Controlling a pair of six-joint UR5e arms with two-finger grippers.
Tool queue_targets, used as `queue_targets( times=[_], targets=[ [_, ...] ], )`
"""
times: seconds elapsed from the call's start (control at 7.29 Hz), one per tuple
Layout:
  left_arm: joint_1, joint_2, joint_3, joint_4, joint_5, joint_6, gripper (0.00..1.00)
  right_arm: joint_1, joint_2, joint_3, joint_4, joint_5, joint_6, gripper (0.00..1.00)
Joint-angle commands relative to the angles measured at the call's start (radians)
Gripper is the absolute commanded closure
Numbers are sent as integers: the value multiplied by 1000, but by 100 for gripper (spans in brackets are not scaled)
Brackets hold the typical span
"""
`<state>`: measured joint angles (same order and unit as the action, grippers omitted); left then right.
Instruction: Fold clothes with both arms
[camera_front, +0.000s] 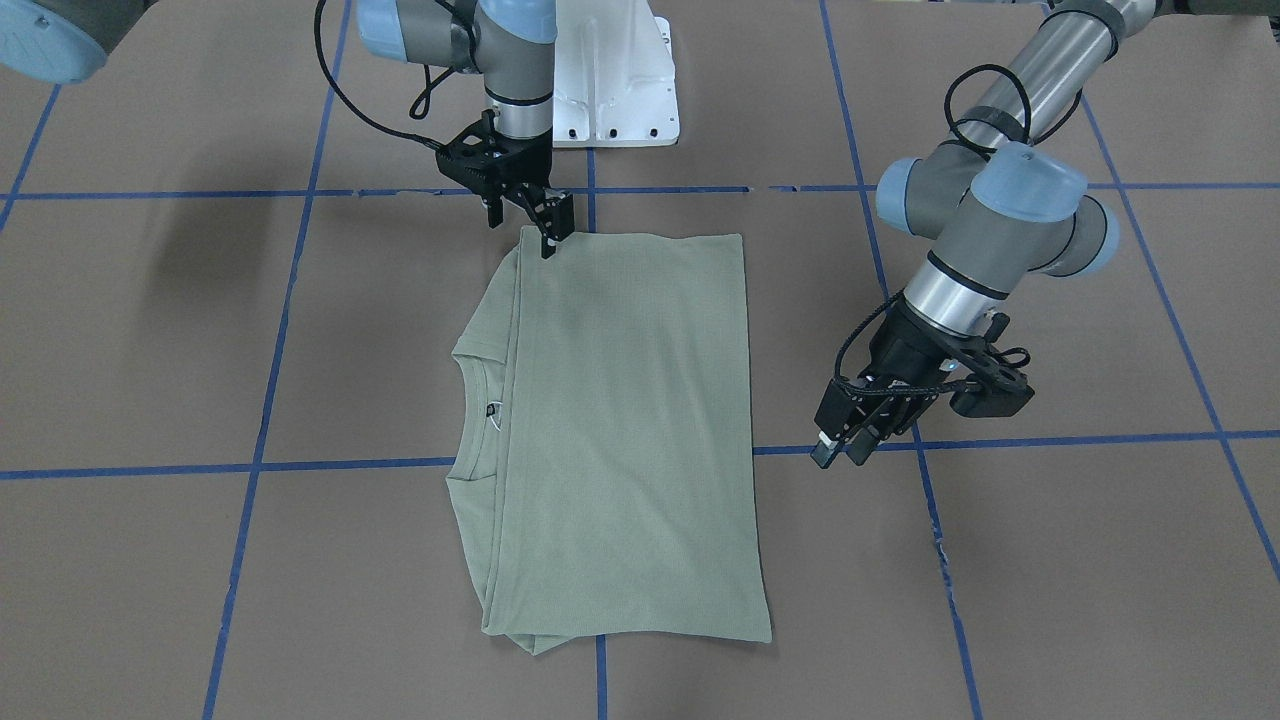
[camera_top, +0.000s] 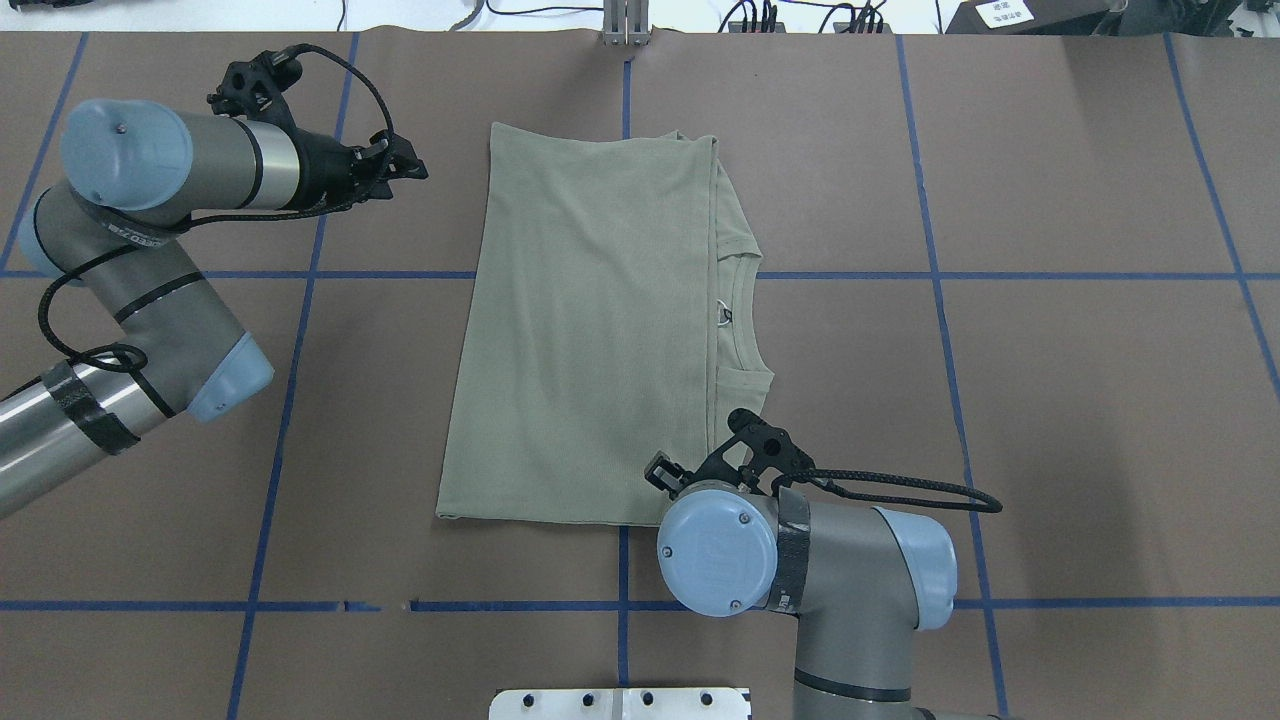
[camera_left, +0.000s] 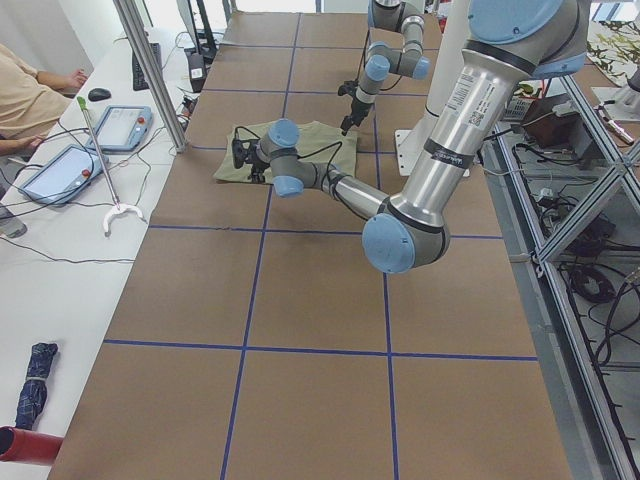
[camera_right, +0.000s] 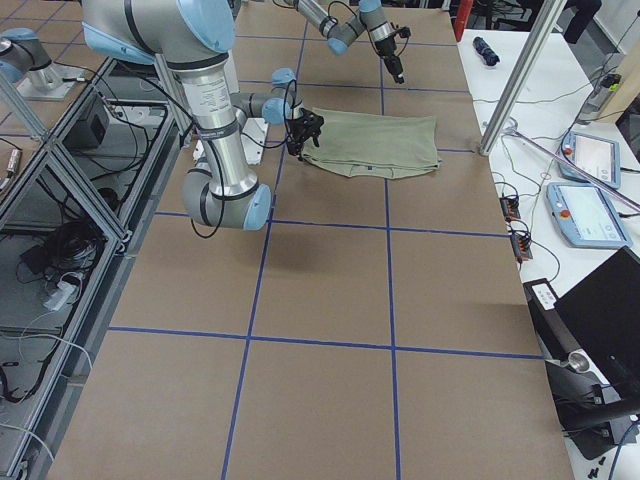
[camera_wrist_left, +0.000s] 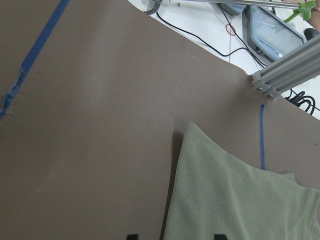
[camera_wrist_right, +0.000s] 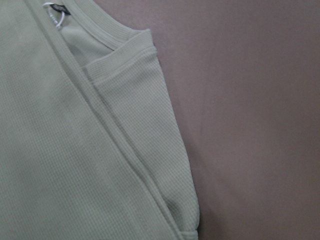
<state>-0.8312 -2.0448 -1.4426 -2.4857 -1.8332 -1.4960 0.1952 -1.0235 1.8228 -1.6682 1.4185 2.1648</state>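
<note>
The sage-green shirt (camera_front: 630, 430) lies folded flat in a long rectangle on the brown table (camera_front: 1050, 560); it also shows in the overhead view (camera_top: 590, 330). Its ribbed neck and black label (camera_front: 491, 409) peek out from under the folded edge. My right gripper (camera_front: 522, 230) is open, just above the shirt's corner nearest the robot base; its wrist view shows that corner and the collar (camera_wrist_right: 115, 50). In the overhead view the wrist hides it. My left gripper (camera_front: 840, 452) is open and empty, hovering off the shirt's long side (camera_top: 405, 165) opposite the collar. Its fingertips (camera_wrist_left: 131, 236) hang over bare table.
The white pedestal base (camera_front: 610, 80) stands behind the shirt at the robot's side. Blue tape lines (camera_front: 350, 465) grid the table. An aluminium post (camera_top: 625, 20) stands at the far edge, with tablets and cables (camera_left: 60, 170) on the operators' bench beyond.
</note>
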Motion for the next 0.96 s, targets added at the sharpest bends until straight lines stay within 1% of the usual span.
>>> queue_targets(
  times=[0.0,0.27,0.82],
  targets=[
    [3,0,1,1,0,0,41,-10,5,-3,5,-15,98,20],
    [3,0,-1,1,2,0,41,4,3,-10,51,-15,105,22],
    [3,0,1,1,0,6,41,16,0,-20,54,-15,93,23]
  ],
)
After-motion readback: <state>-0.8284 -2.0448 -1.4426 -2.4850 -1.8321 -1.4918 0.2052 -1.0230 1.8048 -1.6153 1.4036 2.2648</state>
